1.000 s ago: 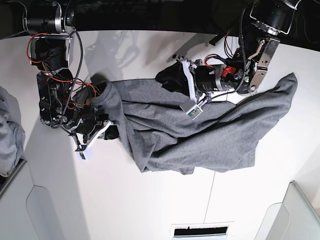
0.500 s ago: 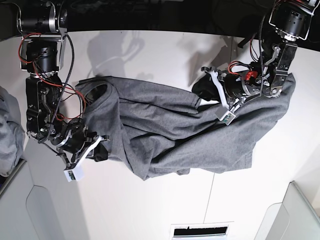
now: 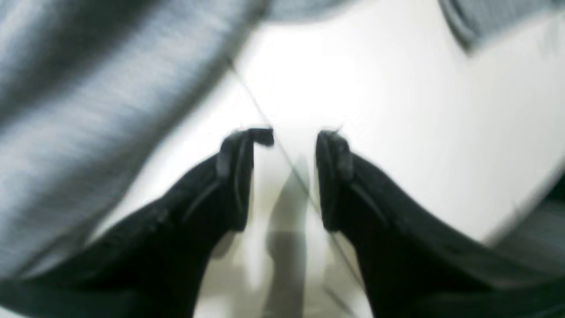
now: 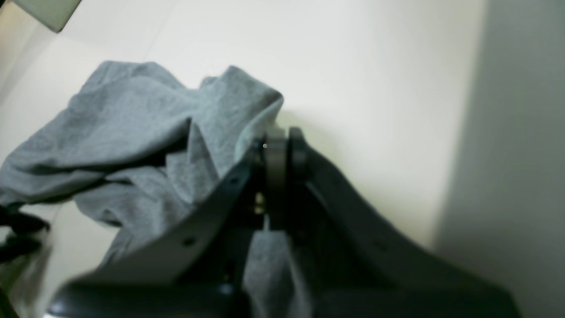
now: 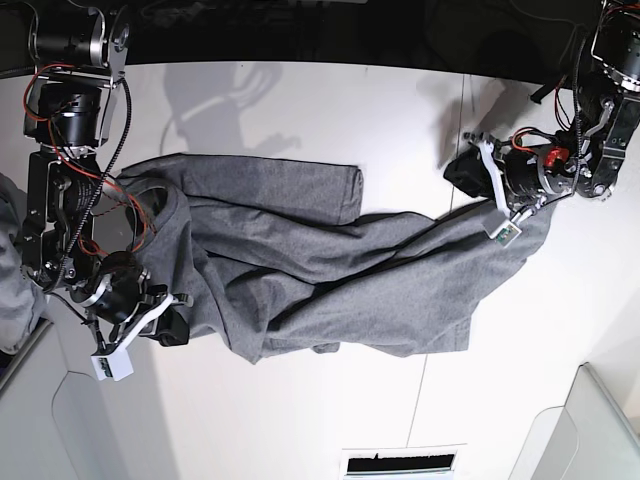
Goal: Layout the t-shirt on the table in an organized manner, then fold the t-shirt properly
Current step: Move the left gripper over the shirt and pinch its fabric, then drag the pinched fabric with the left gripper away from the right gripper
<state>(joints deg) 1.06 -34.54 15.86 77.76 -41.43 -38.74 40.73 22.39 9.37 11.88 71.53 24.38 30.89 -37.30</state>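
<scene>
1. Left wrist view: the left claw (image 3: 293, 176) had its jaws apart with nothing between them, only bare table (image 3: 397, 123) and its thin dark seam showing in the gap. The picture was blurred. Grey shirt (image 3: 101, 110) filled the upper left, and another strip of it crossed the top right corner.

2. Right wrist view: the right claw (image 4: 280, 154) was clamped together on a fold of the shirt (image 4: 132, 145), with cloth hanging below the pinch. The rest lay bunched to the left on the table (image 4: 375, 88).

3. Base view: the shirt (image 5: 330, 270) lay stretched across the table (image 5: 300, 420), wider and flatter than a second before, when it sat more bunched in the middle. The right claw (image 5: 172, 322) held the shirt's edge low on the picture's left, having moved down and outward. The left claw (image 5: 465, 170) sat far toward the picture's right, just off the shirt's far end, having travelled outward from the middle. A sleeve now lay flat near the top centre. A paler bundle (image 5: 15, 290) lay at the picture's left edge, and a bin (image 5: 600, 420) stood at the lower right corner.
</scene>
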